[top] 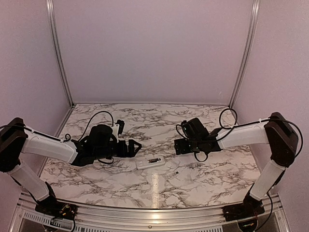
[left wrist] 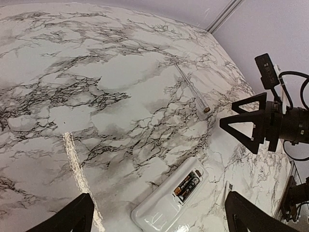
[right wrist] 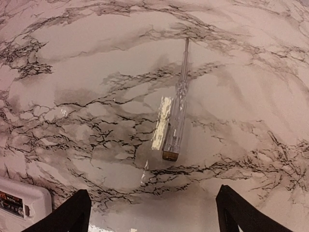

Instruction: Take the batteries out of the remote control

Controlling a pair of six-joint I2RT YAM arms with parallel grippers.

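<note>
Left wrist view: the batteries are found seated in the uncovered recess of the remote control, laid on the tabletop, with the left hand and right hand beside it, both open and empty; extraction is judged outstanding.

You see the left pincer with its fingers spread wide. Between them, just ahead, the remote control lies on the table, its compartment uncovered, the batteries inside. Farther ahead lies a clear screwdriver. At the right hangs the right pincer.
</note>
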